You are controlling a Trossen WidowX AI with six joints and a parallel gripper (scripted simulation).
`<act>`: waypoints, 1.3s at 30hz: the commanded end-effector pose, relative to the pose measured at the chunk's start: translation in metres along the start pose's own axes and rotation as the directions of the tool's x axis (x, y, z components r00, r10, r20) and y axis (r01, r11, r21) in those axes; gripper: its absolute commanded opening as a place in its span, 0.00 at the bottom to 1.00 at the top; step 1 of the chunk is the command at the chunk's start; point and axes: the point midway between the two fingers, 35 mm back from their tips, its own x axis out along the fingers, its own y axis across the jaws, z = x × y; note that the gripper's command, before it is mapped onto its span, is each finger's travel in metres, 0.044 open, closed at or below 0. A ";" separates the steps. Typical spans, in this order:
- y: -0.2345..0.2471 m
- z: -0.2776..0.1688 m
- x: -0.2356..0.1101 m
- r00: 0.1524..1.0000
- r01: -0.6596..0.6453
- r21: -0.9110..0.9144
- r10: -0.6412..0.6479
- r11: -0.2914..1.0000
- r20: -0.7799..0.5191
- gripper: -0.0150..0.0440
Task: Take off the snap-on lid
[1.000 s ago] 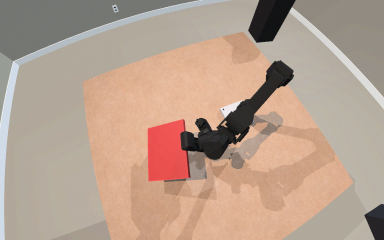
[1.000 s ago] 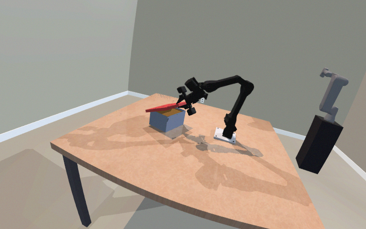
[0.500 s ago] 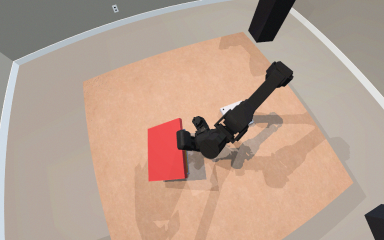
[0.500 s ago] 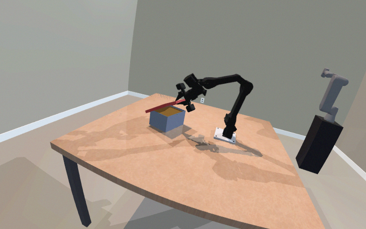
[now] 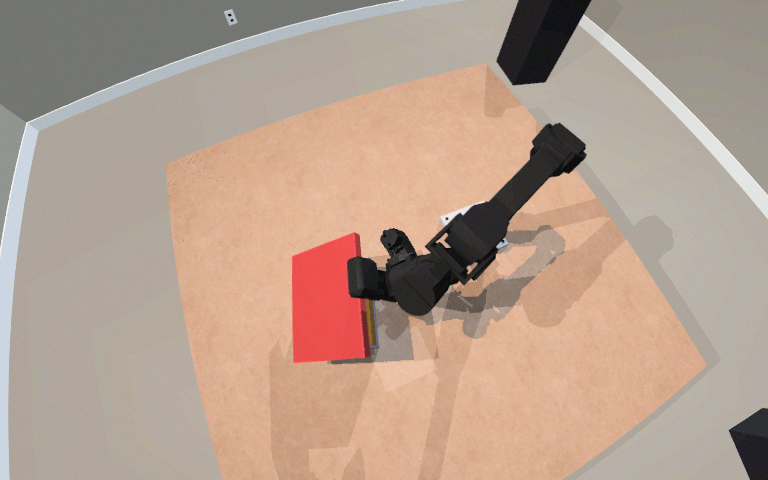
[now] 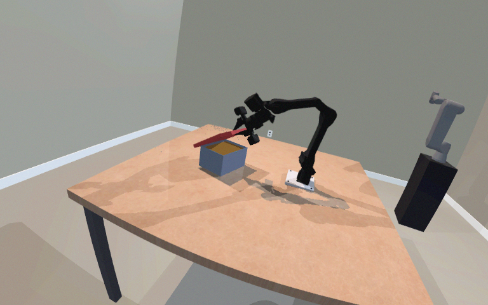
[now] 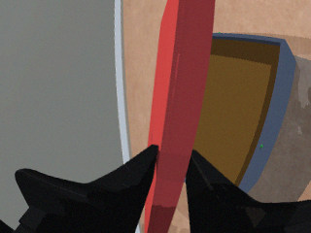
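The flat red lid (image 5: pixel 323 303) (image 6: pixel 216 137) (image 7: pixel 182 91) is tilted: its gripped edge is raised above the box, its far edge is lower, over the far rim. The blue storage box (image 6: pixel 222 160) (image 7: pixel 279 116) stands on the table below it. Its brown inside (image 6: pixel 223 147) (image 7: pixel 229 111) shows, and a thin strip of it shows in the top view (image 5: pixel 371 324). My gripper (image 5: pixel 361 277) (image 6: pixel 244 130) (image 7: pixel 173 153) is shut on the lid's near edge, one finger on each face.
The arm's white base plate (image 6: pixel 299 181) (image 5: pixel 453 215) sits on the wooden table (image 6: pixel 239 234) to the right of the box. A black pedestal (image 6: pixel 424 192) with a grey arm stands off the table at the right.
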 end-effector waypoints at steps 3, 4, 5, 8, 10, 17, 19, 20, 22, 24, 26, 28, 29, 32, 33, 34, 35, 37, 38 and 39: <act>0.011 -0.002 -0.007 1.000 -0.013 0.003 0.013 1.000 -0.009 0.25; 0.012 -0.002 -0.008 1.000 -0.013 0.003 0.013 1.000 -0.009 0.25; 0.013 -0.002 -0.008 1.000 -0.013 0.003 0.013 1.000 -0.009 0.25; 0.016 -0.002 -0.011 1.000 -0.013 0.003 0.013 1.000 -0.009 0.25; 0.018 -0.002 -0.013 1.000 -0.013 0.003 0.013 1.000 -0.009 0.25; 0.025 -0.002 -0.019 1.000 -0.013 0.003 0.013 1.000 -0.008 0.25; 0.027 -0.002 -0.020 1.000 -0.013 0.003 0.013 1.000 -0.008 0.25; 0.028 -0.002 -0.021 1.000 -0.013 0.003 0.013 1.000 -0.008 0.25; 0.030 -0.002 -0.023 1.000 -0.013 0.003 0.013 1.000 -0.008 0.25; 0.032 -0.002 -0.025 1.000 -0.013 0.003 0.013 1.000 -0.008 0.25; 0.034 -0.002 -0.026 1.000 -0.013 0.003 0.013 1.000 -0.008 0.25; 0.036 -0.002 -0.028 1.000 -0.013 0.003 0.013 1.000 -0.008 0.25; 0.037 -0.002 -0.029 1.000 -0.013 0.003 0.013 1.000 -0.008 0.25; 0.039 -0.002 -0.031 1.000 -0.013 0.003 0.013 1.000 -0.008 0.25; 0.039 -0.002 -0.031 1.000 -0.013 0.003 0.013 1.000 -0.008 0.25; 0.039 -0.002 -0.031 1.000 -0.013 0.003 0.013 1.000 -0.008 0.25; 0.039 -0.001 -0.031 1.000 -0.013 0.003 0.013 1.000 -0.008 0.25; 0.035 0.003 -0.029 1.000 -0.013 0.003 0.013 1.000 -0.008 0.25; 0.033 0.006 -0.028 1.000 -0.013 0.003 0.013 1.000 -0.008 0.25; 0.033 0.009 -0.028 1.000 -0.013 0.003 0.013 1.000 -0.008 0.25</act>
